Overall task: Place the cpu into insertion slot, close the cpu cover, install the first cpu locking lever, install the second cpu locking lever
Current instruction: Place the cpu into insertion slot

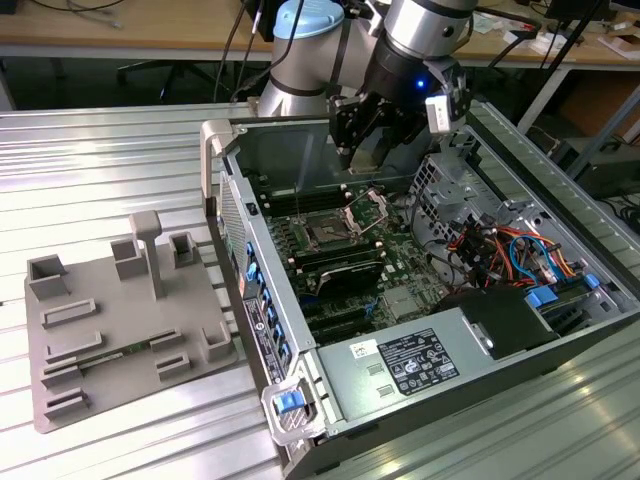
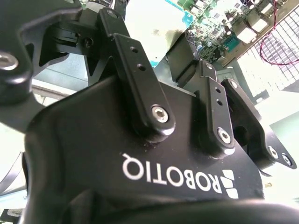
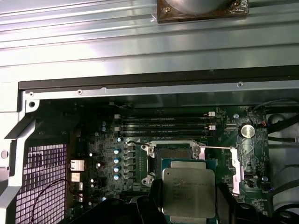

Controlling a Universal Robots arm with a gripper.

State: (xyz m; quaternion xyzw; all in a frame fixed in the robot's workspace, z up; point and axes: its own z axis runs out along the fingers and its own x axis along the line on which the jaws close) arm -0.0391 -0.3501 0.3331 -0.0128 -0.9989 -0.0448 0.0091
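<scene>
The small square silver-grey metal cpu point(image 3: 187, 184) is held by the black gripper point(image 3: 188, 199), closed to chip width, with the open black socket point(image 1: 325, 236) at six o'clock of it in the exterior view; pins could be bent by a tilted release.

White lettering point(image 2: 170, 177) (upside down) on claw point(image 2: 150, 50)

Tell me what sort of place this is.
Probably a robotics lab or workshop. An opened computer case sits on a ribbed metal table, wooden workbenches strewn with cables stand behind, and the arm's gripper holds the cpu over the motherboard.
</scene>
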